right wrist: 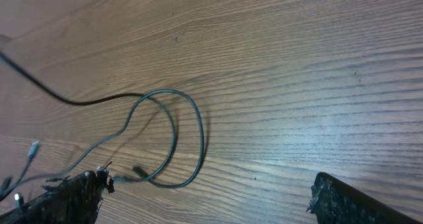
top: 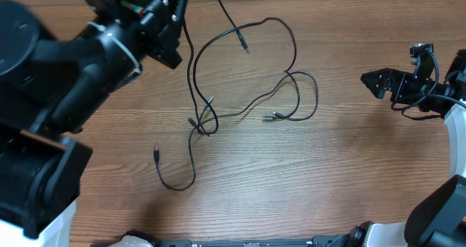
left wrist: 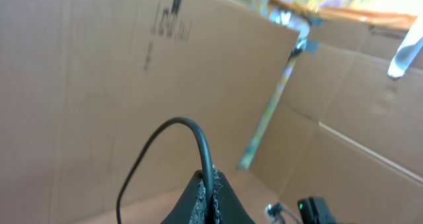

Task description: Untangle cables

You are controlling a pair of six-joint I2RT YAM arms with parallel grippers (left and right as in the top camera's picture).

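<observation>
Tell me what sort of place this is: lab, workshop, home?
Probably a robot test bench in a lab or workshop, not a home. It has a bare wood-grain table, plain cardboard panels walling it in, and thin black cables laid out loose as work pieces.

left jaws: pinched on cable [left wrist: 203,151] | cable arcs up, leftward | behind: cardboard walls [left wrist: 79,85]

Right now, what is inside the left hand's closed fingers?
One thin black cable, pinched in the shut left hand and arching up out of it. How much of it lies inside the grip is covered by the hand itself.
</observation>
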